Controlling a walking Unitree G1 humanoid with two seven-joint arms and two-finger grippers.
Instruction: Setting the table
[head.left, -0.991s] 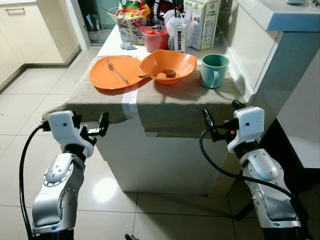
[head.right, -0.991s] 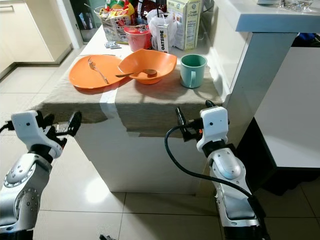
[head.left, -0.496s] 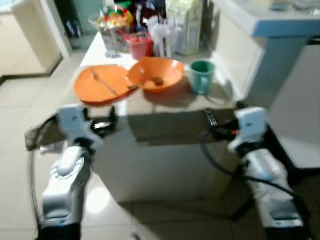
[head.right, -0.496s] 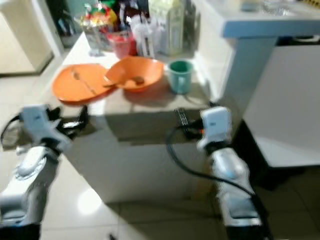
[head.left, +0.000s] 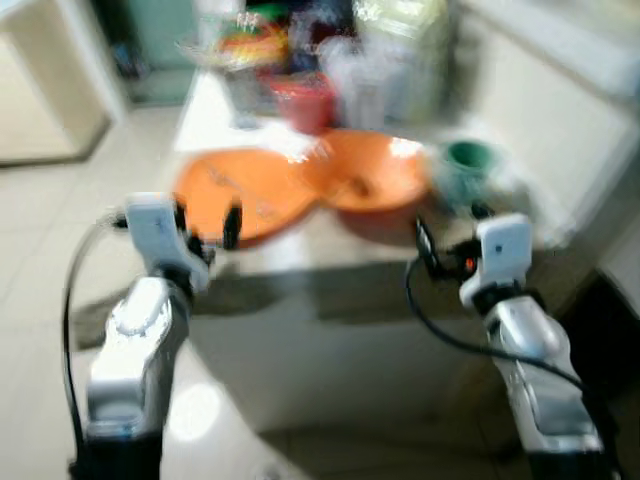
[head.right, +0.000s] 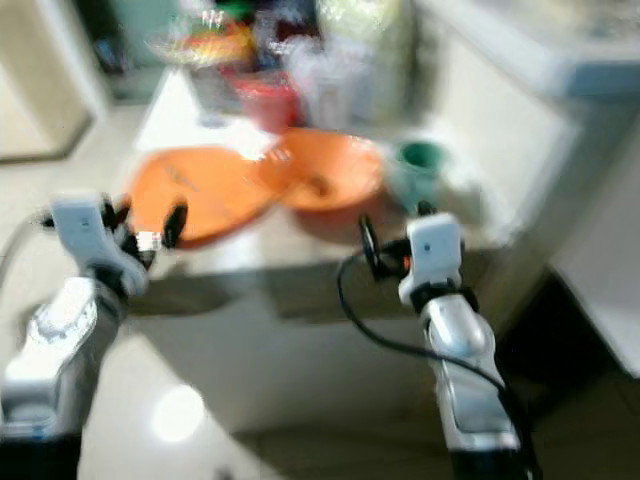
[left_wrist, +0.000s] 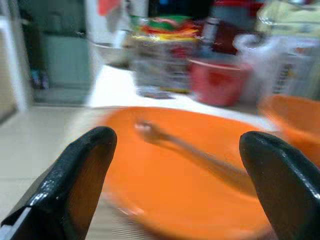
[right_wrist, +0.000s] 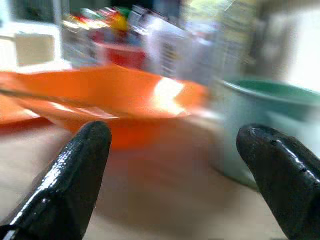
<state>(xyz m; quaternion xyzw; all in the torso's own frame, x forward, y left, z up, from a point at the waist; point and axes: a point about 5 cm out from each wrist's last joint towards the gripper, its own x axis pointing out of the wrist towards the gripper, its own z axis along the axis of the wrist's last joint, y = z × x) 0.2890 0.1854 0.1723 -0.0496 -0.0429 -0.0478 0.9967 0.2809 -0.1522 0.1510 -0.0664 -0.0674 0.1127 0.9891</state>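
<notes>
The head views are blurred. On the left, the left gripper (head.left: 207, 222) is raised at the near edge of the counter (head.left: 300, 262), just in front of the orange plate (head.left: 240, 195). Its two black fingers (left_wrist: 75, 182) are spread wide with nothing between them. In the left wrist view the plate sits straight ahead between the fingers, with a fork (left_wrist: 200, 157) lying across it.

Just right of the plate, and touching or slightly overlapping its rim, is the orange bowl (head.left: 375, 180). A utensil rests inside it with its handle leaning over the rim toward the plate; it is too blurred to name more exactly. Right of the bowl, a little apart, stands the green mug (head.left: 466, 165) near the counter's right side.

Behind these, at the back of the counter, is a cluster of groceries: a red tub (left_wrist: 217, 80), colourful packets (head.left: 250, 40) and pale cartons (head.left: 385, 65), all smeared.

On the right, the right gripper (head.left: 447, 238) is held at the counter's front edge, below the gap between bowl and mug. Its fingers (right_wrist: 75, 177) are also wide apart and hold nothing; in the right wrist view the bowl and the mug lie ahead between them.
</notes>
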